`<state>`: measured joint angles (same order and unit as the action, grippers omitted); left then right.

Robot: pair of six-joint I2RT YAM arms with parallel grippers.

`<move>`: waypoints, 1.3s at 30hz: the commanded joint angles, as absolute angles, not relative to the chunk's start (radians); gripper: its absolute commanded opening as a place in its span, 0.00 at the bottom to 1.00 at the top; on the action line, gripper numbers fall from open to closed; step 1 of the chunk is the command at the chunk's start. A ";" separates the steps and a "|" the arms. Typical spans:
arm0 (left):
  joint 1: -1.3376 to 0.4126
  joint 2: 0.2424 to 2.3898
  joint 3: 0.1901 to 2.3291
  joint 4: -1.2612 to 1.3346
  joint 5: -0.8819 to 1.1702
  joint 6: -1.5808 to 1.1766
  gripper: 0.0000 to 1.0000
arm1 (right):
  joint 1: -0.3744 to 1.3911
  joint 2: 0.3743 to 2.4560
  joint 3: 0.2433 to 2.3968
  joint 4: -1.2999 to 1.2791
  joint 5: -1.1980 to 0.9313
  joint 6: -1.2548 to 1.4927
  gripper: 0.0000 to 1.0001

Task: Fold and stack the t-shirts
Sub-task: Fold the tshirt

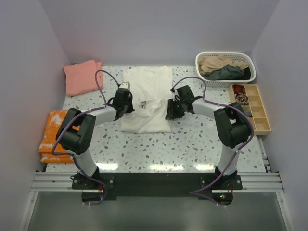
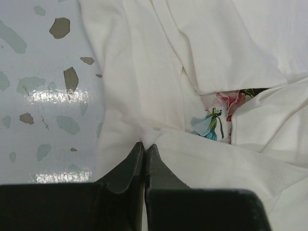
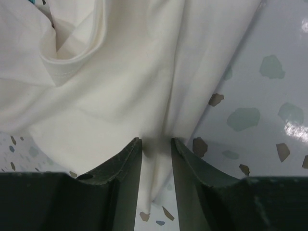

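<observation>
The cream t-shirt (image 1: 147,96) lies spread out in the middle of the table (image 1: 192,144). The left tool (image 2: 144,146) is clenched on a pinch of its left edge. The right tool (image 3: 156,142) straddles its right edge, jaws apart, with cloth between them.

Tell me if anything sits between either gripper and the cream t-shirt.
Nothing visible. The left gripper is shut on the cream t-shirt; the right gripper, jaws apart, straddles a fold at its right edge.

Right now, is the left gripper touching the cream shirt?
Touching. The left wrist view shows the left gripper shut on a pinch of the cream shirt.
</observation>
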<state>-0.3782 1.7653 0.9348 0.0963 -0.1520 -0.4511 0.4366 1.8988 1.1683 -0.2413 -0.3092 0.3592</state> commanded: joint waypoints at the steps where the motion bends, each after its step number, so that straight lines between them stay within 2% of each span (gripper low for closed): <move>1: -0.368 1.738 0.963 0.147 -0.156 -0.442 0.00 | 0.440 1.838 1.129 -0.241 -0.356 0.354 0.31; 8: -0.367 1.747 0.966 0.147 -0.140 -0.449 0.00 | 0.448 1.805 1.127 -0.252 -0.356 0.348 0.29; 12: -0.367 1.749 0.966 0.147 -0.140 -0.451 0.00 | 0.459 1.804 1.124 -0.247 -0.380 0.344 0.13; 14: -0.367 1.746 0.966 0.147 -0.140 -0.451 0.00 | 0.463 1.793 1.120 -0.236 -0.390 0.345 0.09; 18: -0.367 1.747 0.971 0.146 -0.138 -0.449 0.00 | 0.465 1.806 1.132 -0.259 -0.402 0.341 0.08; 20: -0.367 1.749 0.974 0.144 -0.137 -0.449 0.00 | 0.466 1.795 1.128 -0.262 -0.385 0.341 0.00; 30: -0.344 1.720 0.973 0.141 -0.147 -0.446 0.00 | 0.469 1.579 0.951 -0.287 -0.325 0.373 0.00; 37: -0.334 1.717 0.971 0.144 -0.143 -0.446 0.00 | 0.472 1.560 0.859 -0.315 -0.305 0.383 0.00; 39: -0.334 1.718 0.971 0.144 -0.144 -0.449 0.00 | 0.474 1.577 0.859 -0.314 -0.284 0.387 0.20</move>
<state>-0.3462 1.7607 0.9367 0.0959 -0.1410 -0.4519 0.4694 1.5650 0.8753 -0.2905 -0.3302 0.3733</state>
